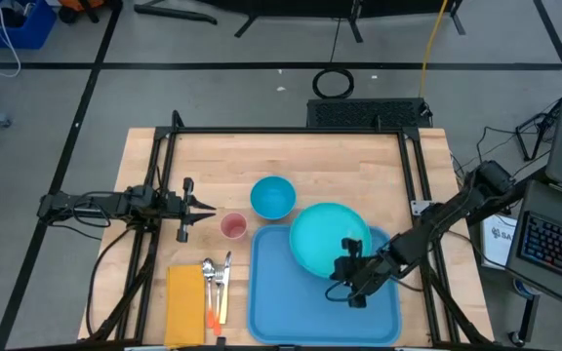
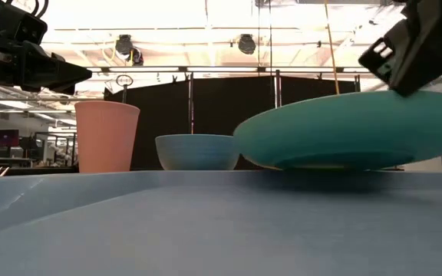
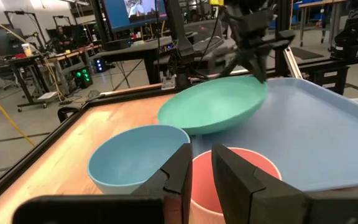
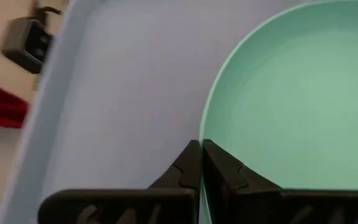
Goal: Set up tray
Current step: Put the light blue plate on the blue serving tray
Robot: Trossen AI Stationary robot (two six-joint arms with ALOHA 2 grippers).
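A round turquoise plate [image 1: 322, 232] hangs tilted over the far part of the light-blue tray [image 1: 286, 312], reaching past the tray's far rim. My right gripper [image 1: 344, 274] is shut on the plate. A blue bowl [image 1: 272, 197] stands on the wood beyond the tray's far rim, near its left corner, and a pink cup [image 1: 233, 226] left of the tray's far end. My left gripper [image 1: 209, 207] hovers level just left of the cup, its fingers [image 3: 178, 163] a narrow gap apart with nothing between them. My right gripper pinches the plate's rim [image 4: 205, 134] between its two fingers, on the plate's near side. The fingers slant down from the table's right. The plate is tilted, its held side raised [image 2: 436, 100]. Whether its low side [image 2: 244, 146] touches the tray I cannot tell.
A yellow napkin [image 1: 185, 304] lies left of the tray at the near edge, with a spoon, fork and orange-handled pieces [image 1: 218, 285] beside it. A black frame [image 1: 291, 130] runs around the table. The tray's near half [image 2: 206, 230] is bare.
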